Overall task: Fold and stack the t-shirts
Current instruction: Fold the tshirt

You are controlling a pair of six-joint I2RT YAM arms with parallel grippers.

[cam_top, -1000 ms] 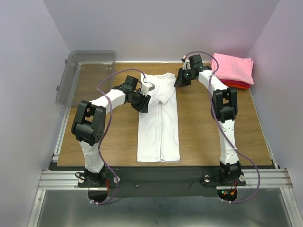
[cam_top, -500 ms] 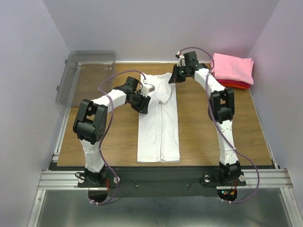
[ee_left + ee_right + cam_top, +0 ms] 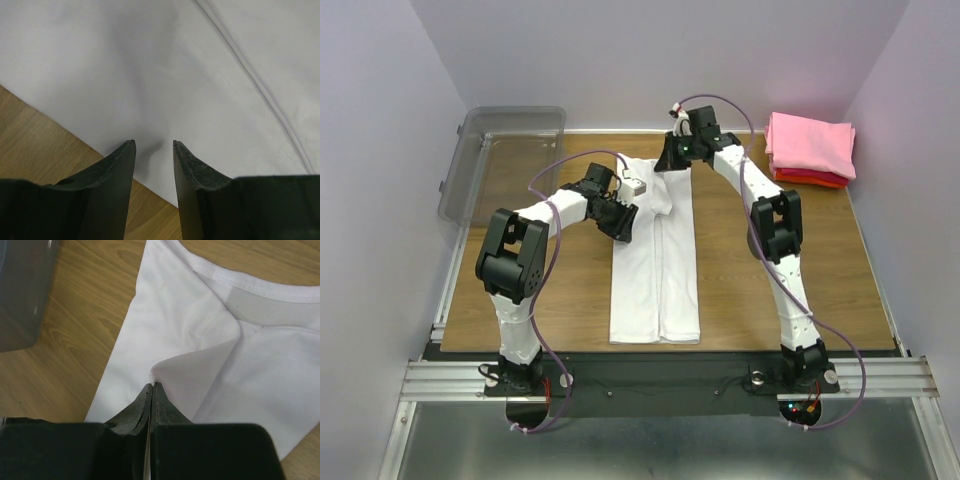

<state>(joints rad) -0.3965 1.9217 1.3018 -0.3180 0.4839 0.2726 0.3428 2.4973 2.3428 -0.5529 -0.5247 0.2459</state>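
Note:
The white t-shirt (image 3: pixel 657 270) lies in a long narrow strip on the table, collar at the far end. My right gripper (image 3: pixel 667 160) is shut on a lifted fold of the white t-shirt (image 3: pixel 200 365) near the collar and holds it over the cloth. My left gripper (image 3: pixel 623 222) is open, low at the shirt's left edge; in the left wrist view its fingers (image 3: pixel 125 165) straddle the cloth edge (image 3: pixel 200 75). The pink t-shirt (image 3: pixel 810 143) lies folded on the red t-shirt (image 3: pixel 815 180) at the far right.
A clear grey plastic bin (image 3: pixel 505 160) stands at the far left, also in the right wrist view (image 3: pixel 22 290). The wooden table (image 3: pixel 760 290) ends in a metal rail at the near side. Walls close in on both sides.
My right gripper has moved left from beside the collar's right side to over the shirt, carrying a fold of white cloth. The left arm has barely moved.

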